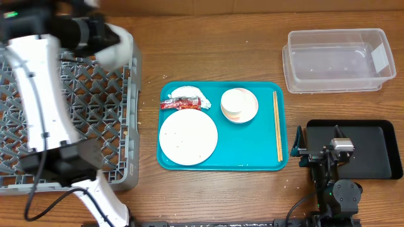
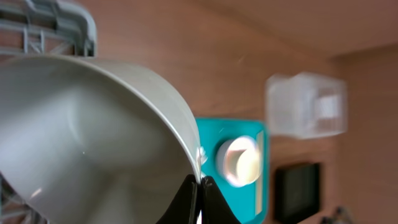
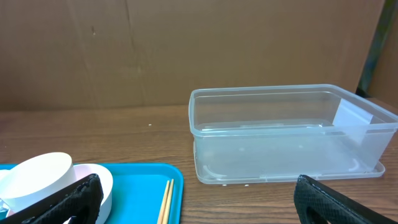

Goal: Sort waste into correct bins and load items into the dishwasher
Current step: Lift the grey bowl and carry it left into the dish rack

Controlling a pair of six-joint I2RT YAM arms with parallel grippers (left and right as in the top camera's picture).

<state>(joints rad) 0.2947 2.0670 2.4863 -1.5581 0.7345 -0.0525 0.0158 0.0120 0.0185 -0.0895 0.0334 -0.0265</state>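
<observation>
My left gripper (image 2: pixel 200 185) is shut on the rim of the white bowl (image 2: pixel 87 137) and holds it tilted over the far right corner of the grey dish rack (image 1: pixel 95 94); the bowl also shows in the overhead view (image 1: pixel 117 47). On the teal tray (image 1: pixel 252 145) lie a white plate (image 1: pixel 188 137), a crumpled napkin (image 1: pixel 188 93), a red wrapper (image 1: pixel 180 103), a small white-pink bowl (image 1: pixel 239 104) and chopsticks (image 1: pixel 278 126). My right gripper (image 1: pixel 325 146) is open and empty over the black tray (image 1: pixel 379 148). Its wrist view shows the clear tub (image 3: pixel 286 134) ahead.
The clear tub (image 1: pixel 338 60) stands at the far right, behind the black tray. The teal tray lies between the rack and the black tray. In the right wrist view its corner (image 3: pixel 137 186) and the chopsticks (image 3: pixel 166 202) lie low at the left.
</observation>
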